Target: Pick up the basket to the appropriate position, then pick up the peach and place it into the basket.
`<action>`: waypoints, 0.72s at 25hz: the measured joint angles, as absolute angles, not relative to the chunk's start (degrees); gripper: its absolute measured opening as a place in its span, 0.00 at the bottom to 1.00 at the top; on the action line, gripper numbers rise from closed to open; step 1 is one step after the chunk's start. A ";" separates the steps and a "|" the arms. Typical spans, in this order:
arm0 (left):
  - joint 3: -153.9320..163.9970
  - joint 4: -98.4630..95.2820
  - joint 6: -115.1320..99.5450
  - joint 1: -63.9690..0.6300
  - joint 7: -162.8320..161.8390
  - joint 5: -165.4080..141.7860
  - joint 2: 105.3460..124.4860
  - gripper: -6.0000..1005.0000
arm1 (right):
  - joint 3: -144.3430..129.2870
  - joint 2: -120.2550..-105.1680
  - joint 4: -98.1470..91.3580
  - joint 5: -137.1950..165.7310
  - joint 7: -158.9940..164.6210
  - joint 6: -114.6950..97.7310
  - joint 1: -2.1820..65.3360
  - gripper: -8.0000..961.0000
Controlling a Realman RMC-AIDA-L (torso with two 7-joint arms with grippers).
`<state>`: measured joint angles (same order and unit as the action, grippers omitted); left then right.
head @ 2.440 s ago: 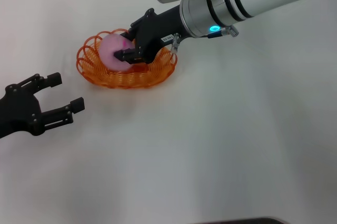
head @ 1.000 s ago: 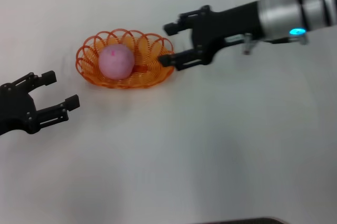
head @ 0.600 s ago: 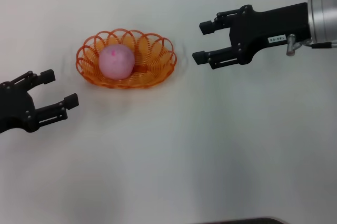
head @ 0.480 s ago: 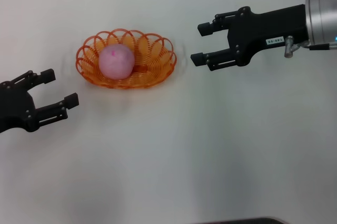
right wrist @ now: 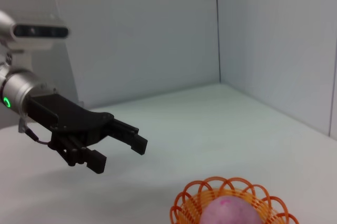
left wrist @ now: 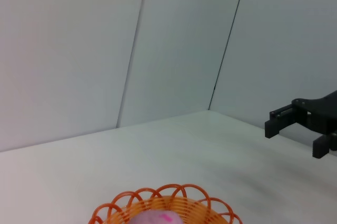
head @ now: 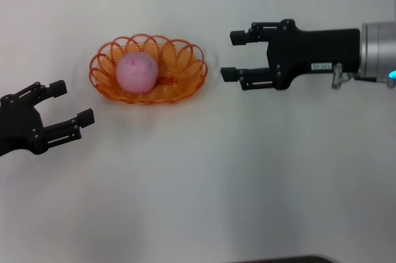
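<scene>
The right gripper (head: 232,56) is hovering above the tabletop (head: 247,170) on the robot's right, its black jaws spread apart and holding nothing, pointing across toward the left, with the silver-and-white forearm (head: 377,49) stretching level behind it. The left gripper (head: 71,103) is resting low at the near left, jaws likewise parted and empty, angled toward the right and slightly away from the robot.
</scene>
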<state>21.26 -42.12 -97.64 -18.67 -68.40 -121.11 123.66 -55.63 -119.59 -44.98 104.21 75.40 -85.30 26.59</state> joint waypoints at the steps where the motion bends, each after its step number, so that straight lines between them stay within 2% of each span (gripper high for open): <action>1: 21.27 -42.11 -97.64 -18.67 -68.39 -121.11 123.66 0.88 | -54.96 -119.58 -43.10 103.71 72.87 -85.23 26.53 0.80; 6: 21.27 -42.10 -97.64 -18.58 -68.31 -121.11 123.66 0.88 | -51.84 -119.41 -36.40 103.89 65.49 -84.54 26.17 0.80; 18: 21.27 -42.10 -97.21 -18.63 -68.29 -121.11 123.66 0.88 | -52.06 -119.35 -35.66 104.11 64.58 -82.80 25.49 0.80</action>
<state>21.27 -42.10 -97.21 -18.63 -68.29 -121.11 123.66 -52.06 -119.35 -35.66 104.11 64.58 -82.80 25.49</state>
